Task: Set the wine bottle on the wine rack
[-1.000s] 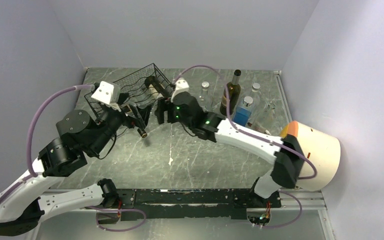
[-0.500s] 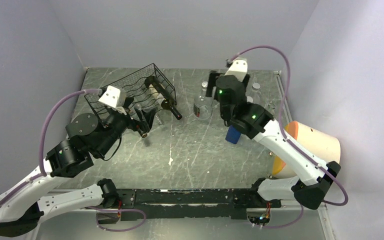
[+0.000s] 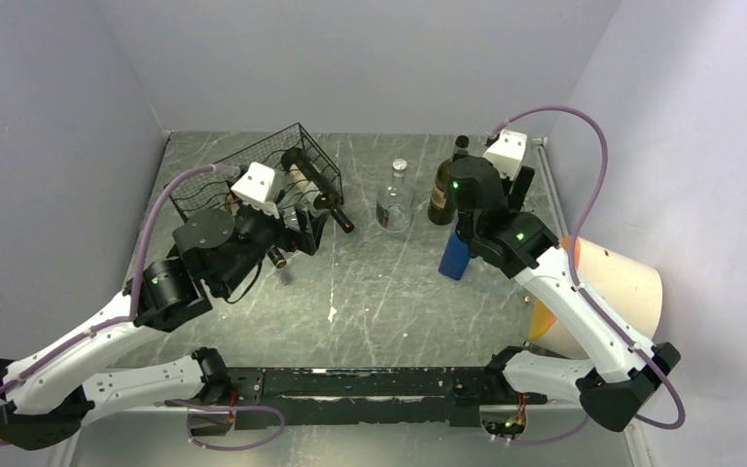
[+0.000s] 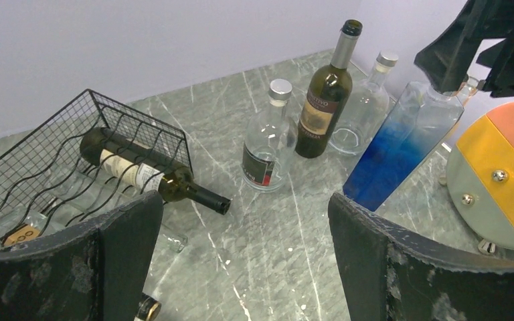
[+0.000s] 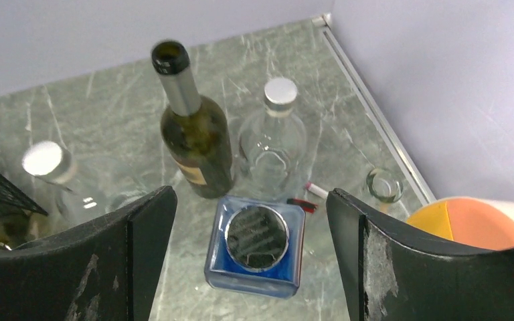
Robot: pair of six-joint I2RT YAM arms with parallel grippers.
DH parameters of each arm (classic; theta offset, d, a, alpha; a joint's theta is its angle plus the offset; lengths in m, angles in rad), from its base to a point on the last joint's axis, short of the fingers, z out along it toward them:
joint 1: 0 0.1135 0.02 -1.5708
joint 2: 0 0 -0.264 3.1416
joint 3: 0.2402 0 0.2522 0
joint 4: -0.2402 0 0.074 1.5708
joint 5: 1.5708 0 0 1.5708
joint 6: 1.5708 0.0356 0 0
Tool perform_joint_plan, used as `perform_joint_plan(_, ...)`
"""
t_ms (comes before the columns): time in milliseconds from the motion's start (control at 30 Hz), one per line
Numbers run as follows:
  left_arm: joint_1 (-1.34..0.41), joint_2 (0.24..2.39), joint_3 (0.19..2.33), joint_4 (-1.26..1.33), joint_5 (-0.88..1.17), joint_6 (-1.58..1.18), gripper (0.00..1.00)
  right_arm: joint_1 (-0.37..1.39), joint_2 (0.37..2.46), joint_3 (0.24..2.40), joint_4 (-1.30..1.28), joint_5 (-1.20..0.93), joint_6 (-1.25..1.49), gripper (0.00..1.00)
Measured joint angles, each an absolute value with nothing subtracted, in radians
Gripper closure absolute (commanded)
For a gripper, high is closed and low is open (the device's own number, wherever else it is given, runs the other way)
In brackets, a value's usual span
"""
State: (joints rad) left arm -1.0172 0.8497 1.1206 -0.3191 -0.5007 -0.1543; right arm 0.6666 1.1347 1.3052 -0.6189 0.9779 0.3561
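left gripper (image 4: 244,200): jaws wide apart, nothing between them; hangs over bare table, with the rack ahead-left of it.
right gripper (image 5: 251,200): jaws wide apart, gripping nothing; sits straight above the blue bottle, whose cap is centred in the gap.
wine bottle: dark green glass wine bottle (image 5: 197,144) with a tan label, upright on the table, mouth open. It is just ahead of the right gripper's left finger and not on the rack. From the left gripper it is well ahead and to the right.
rack: black thin-wire wine rack (image 4: 134,127), grid-mesh side farthest from the left gripper, wavy tiers in front of it.
racked bottle: second dark wine bottle (image 4: 140,175) with a white label lies on its side on the rack. Its neck sticks out past the wire, ahead of the left gripper's gap.
blue bottle: blue square glass bottle (image 5: 258,247) with a silver cap, upright under the right gripper. In the wrist view both fingers are clear of it.
clear bottles: round clear glass flask (image 5: 273,137) with a silver cap is ahead of the right gripper, just beside the wine bottle. The taller clear glass bottle (image 4: 268,144) with a dark label is straight ahead of the left gripper.
small items: small clear glass (image 5: 383,184) sits ahead of the right gripper's right finger. A small dark bottle end (image 4: 147,309) lies below the left gripper's left finger.
drum: orange, yellow and white round drum (image 4: 502,174), right of both grippers.
table: grey marble-pattern table (image 3: 370,292).
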Motion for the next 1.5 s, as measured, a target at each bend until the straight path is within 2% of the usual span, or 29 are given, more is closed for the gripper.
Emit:
perform_joint_plan(333,-1.017,0.942,1.121,-0.293,-0.466,-0.154,0.03,0.665,1.134,1.187,-0.74,0.97,0.51,0.13)
perform_joint_plan(433,-1.017,0.947,1.121,-0.286,-0.463,-0.154,0.03,0.664,1.129,1.158,-0.746,0.955,0.533,0.16)
perform_joint_plan(533,-1.017,0.947,1.121,-0.279,-0.463,-0.154,0.03,0.662,1.129,1.14,-0.742,0.941,0.538,0.26)
perform_joint_plan(667,-1.017,0.947,1.121,-0.281,-0.469,-0.154,0.03,0.661,1.13,1.137,-0.729,0.919,0.537,0.47)
perform_joint_plan(733,-1.017,0.945,1.121,-0.281,-0.471,-0.154,0.03,0.66,1.128,1.137,-0.721,0.907,0.53,0.53)
perform_joint_plan(833,-1.017,0.938,1.121,-0.278,-0.471,-0.154,0.03,0.657,1.117,1.136,-0.72,0.878,0.503,0.59)
perform_joint_plan(967,-1.017,0.929,1.098,-0.239,-0.472,-0.154,0.02,0.656,1.087,1.136,-0.719,0.783,0.432,0.61)
perform_joint_plan(1133,-1.017,0.899,0.914,-0.087,-0.447,-0.141,0.0,0.656,1.041,1.139,-0.695,0.594,0.338,0.63)
perform_joint_plan(1333,-1.017,0.922,0.659,0.177,-0.315,-0.137,0.0,0.656,1.029,1.15,-0.651,0.388,0.286,0.67)
perform_joint_plan(1500,-1.017,0.986,0.466,0.492,-0.219,-0.15,0.0,0.656,1.03,1.151,-0.611,0.253,0.272,0.76)
